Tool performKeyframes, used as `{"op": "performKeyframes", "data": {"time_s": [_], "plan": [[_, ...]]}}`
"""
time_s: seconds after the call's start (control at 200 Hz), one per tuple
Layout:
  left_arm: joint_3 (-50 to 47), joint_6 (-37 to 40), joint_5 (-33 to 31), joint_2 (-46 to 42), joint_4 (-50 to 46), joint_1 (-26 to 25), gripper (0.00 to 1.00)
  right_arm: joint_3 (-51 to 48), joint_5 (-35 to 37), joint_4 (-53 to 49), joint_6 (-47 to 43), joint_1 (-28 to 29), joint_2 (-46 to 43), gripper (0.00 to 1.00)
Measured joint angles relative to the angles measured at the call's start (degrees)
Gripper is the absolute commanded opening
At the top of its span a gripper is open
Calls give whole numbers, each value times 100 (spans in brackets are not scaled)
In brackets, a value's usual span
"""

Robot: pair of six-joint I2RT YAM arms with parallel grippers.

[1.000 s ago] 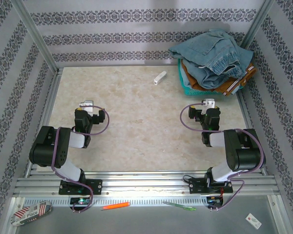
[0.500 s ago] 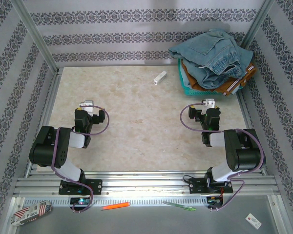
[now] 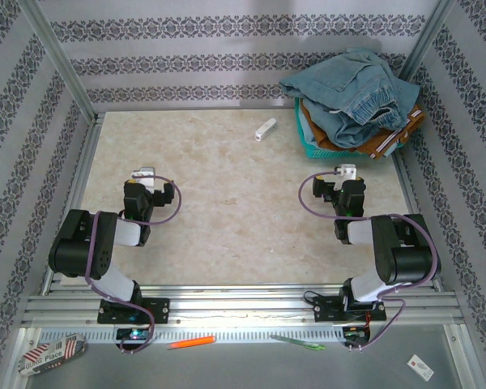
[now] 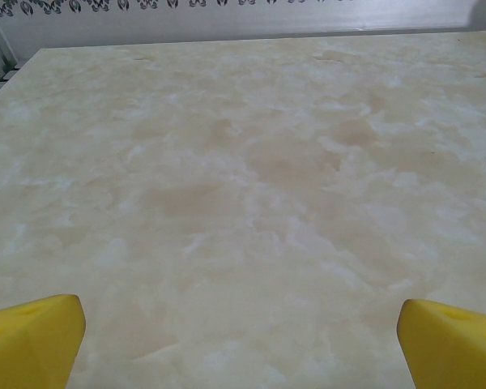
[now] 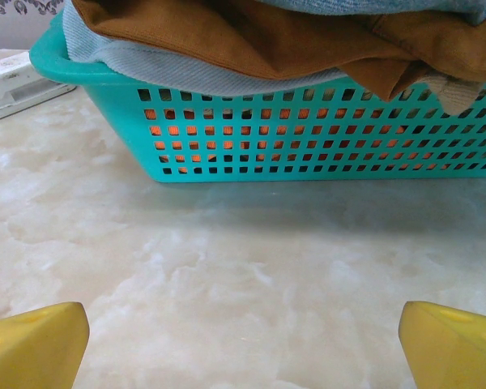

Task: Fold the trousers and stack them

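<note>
The trousers (image 3: pixel 352 85) lay bunched on top of the full teal basket (image 5: pixel 308 138) at the far right corner of the tabletop (image 3: pixel 227 211). The left hand (image 3: pixel 143 173) and right hand (image 3: pixel 346 172) were spread wide, empty.

No movement registers over the past second. The left tool (image 3: pixel 143 173) and the right tool (image 3: pixel 346 171) hold the same spots above the desk (image 3: pixel 227 211), jaws spread as before. The trousers (image 3: pixel 352 85) lie unshifted atop the far-right basket (image 3: pixel 312 147).
</note>
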Motion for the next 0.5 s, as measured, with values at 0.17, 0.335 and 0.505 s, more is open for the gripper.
{"op": "performKeyframes", "data": {"time_s": [0.17, 0.335, 0.505], "plan": [[0, 0, 0, 0, 0, 0, 99, 0, 0, 2, 0, 0, 0, 98], [20, -4, 76, 0, -74, 68, 99, 0, 0, 0, 0, 0, 0, 98], [24, -7, 72, 0, -81, 87, 99, 0, -4, -7, 0, 0, 0, 98]]}}
